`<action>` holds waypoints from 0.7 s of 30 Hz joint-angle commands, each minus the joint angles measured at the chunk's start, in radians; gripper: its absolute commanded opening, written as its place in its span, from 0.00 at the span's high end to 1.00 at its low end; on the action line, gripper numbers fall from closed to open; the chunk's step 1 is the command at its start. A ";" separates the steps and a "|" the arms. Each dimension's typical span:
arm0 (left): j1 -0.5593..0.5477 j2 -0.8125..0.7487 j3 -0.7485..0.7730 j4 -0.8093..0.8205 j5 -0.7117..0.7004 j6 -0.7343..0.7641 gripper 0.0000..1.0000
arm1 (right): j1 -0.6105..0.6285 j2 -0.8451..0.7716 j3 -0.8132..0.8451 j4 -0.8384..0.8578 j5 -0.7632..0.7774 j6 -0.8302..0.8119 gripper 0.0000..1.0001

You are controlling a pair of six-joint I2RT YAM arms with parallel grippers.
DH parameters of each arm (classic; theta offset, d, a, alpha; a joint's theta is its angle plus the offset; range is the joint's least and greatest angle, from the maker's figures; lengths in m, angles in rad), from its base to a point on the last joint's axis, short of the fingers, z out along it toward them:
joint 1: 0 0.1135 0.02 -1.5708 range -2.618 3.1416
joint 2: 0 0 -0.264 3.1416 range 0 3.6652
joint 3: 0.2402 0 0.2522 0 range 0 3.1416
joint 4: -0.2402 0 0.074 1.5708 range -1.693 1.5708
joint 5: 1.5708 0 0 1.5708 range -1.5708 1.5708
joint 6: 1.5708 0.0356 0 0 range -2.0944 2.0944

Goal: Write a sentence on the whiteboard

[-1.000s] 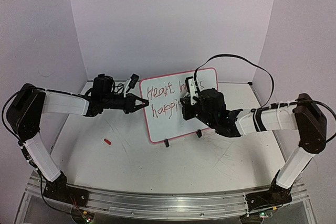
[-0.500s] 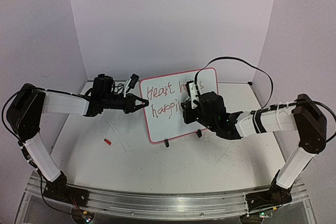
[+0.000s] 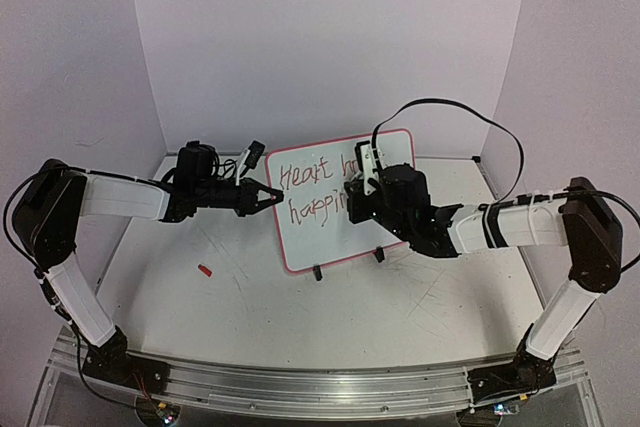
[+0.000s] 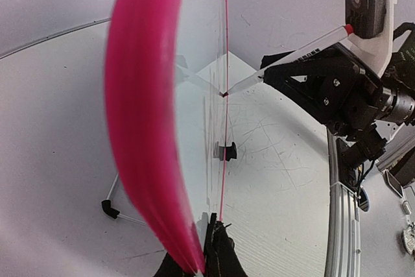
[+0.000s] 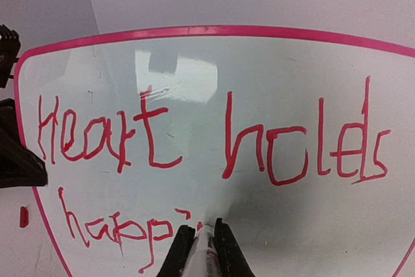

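Observation:
The whiteboard [image 3: 320, 217] stands upright on two black clip feet at mid table, its pink-red rim showing. Red writing reads "Heart holds" with "happi" under it in the right wrist view [image 5: 214, 141]. My left gripper [image 3: 272, 194] is shut on the board's left edge; the rim [image 4: 146, 128] fills the left wrist view, blurred. My right gripper [image 3: 352, 205] is shut on a white marker [image 5: 207, 254] whose red tip touches the board just right of "happi". The marker also shows in the left wrist view [image 4: 292, 56].
A small red cap-like piece [image 3: 204, 270] lies on the scratched white table [image 3: 300, 307] left of the board. Purple walls close in the back and both sides. A black cable [image 3: 470, 122] loops above the right arm.
My right gripper with the marker has shifted slightly on the board's lower line, making a stroke after "happ". The left arm and the board have not moved.

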State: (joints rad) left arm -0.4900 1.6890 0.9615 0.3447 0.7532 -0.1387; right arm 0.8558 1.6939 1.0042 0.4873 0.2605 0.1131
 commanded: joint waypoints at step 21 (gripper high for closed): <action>0.013 0.015 0.021 -0.036 -0.149 0.131 1.00 | -0.015 -0.004 -0.083 -0.001 0.021 0.046 1.00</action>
State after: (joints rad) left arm -0.4892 1.6890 0.9615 0.3393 0.7479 -0.1402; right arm 0.8558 1.6920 0.9357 0.4999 0.2784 0.1366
